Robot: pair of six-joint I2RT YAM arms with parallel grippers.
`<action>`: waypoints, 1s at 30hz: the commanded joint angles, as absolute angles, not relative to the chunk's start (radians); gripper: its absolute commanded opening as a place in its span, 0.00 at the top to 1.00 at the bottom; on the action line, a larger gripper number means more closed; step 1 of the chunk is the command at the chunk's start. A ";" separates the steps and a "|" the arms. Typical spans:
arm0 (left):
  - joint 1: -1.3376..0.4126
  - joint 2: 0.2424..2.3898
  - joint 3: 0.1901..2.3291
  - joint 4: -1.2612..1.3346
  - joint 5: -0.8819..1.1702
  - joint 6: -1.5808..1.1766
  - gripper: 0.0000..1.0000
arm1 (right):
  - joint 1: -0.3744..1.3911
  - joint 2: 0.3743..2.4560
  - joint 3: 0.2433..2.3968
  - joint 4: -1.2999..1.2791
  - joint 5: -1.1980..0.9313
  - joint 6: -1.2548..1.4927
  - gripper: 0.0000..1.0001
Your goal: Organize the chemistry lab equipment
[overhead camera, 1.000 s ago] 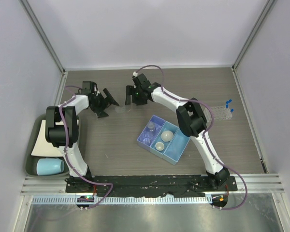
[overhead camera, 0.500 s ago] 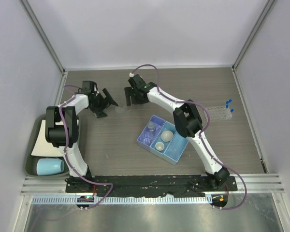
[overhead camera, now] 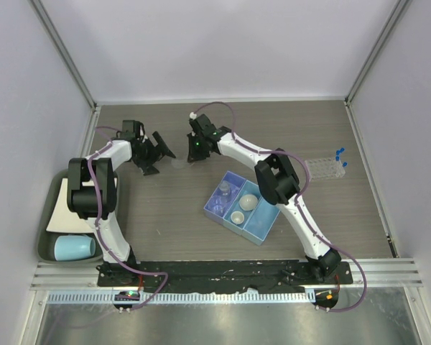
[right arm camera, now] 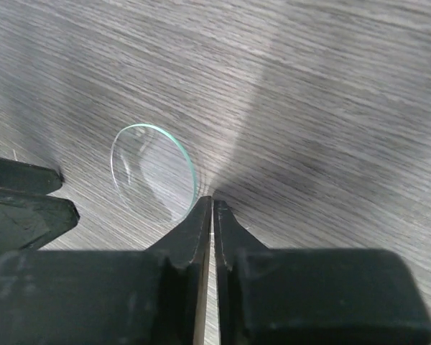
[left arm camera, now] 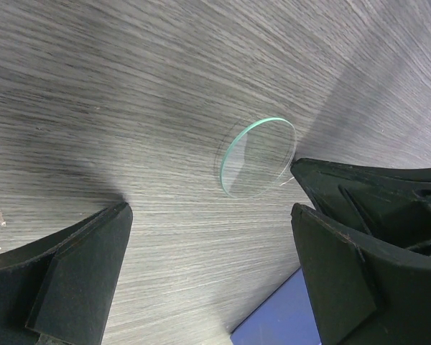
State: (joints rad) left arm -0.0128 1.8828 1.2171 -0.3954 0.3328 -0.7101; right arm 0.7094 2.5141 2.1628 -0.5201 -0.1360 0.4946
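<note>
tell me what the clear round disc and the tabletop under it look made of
Disc: looks like clear glass, smooth and glossy; the grain shows through it and its rim glints green. Could be clear plastic.
Tabletop: grey wood-grain surface, matte, probably laminate rather than solid wood.

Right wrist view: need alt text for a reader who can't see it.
A clear round glass disc lies on the grey wood-grain table, with the closed fingertips of the right hand at its near right rim; whether they touch it cannot be told. A black part juts in from the left edge.
</note>
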 commanded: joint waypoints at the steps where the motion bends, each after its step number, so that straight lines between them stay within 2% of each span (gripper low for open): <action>1: -0.005 1.878 1.210 -0.442 0.290 -0.675 0.00 | 0.712 2.522 2.135 -0.482 -0.176 0.529 0.97; 9: -0.005 1.902 1.207 -0.417 0.305 -0.684 0.01 | 0.710 2.523 2.120 -0.456 -0.184 0.545 0.99; 12: -0.005 1.917 1.203 -0.399 0.318 -0.696 0.04 | 0.712 2.519 2.112 -0.443 -0.184 0.546 0.99; 15: -0.005 1.936 1.197 -0.379 0.330 -0.710 0.10 | 0.710 2.514 2.108 -0.442 -0.184 0.546 0.99; 19: -0.005 1.953 1.171 -0.336 0.341 -0.729 0.25 | 0.706 2.504 2.089 -0.431 -0.187 0.546 0.99; 23: -0.005 1.977 1.157 -0.276 0.354 -0.762 0.36 | 0.701 2.493 2.076 -0.423 -0.192 0.546 0.99; 24: -0.005 1.985 1.151 -0.265 0.362 -0.768 0.42 | 0.700 2.493 2.071 -0.420 -0.192 0.546 0.99; 30: -0.005 2.013 1.143 -0.242 0.359 -0.779 0.50 | 0.693 2.485 2.051 -0.411 -0.199 0.545 0.99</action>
State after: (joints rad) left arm -0.0051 1.9427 1.1881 -0.2420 0.4164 -0.7872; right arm 0.6983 2.5107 2.0884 -0.3820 -0.2176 0.5533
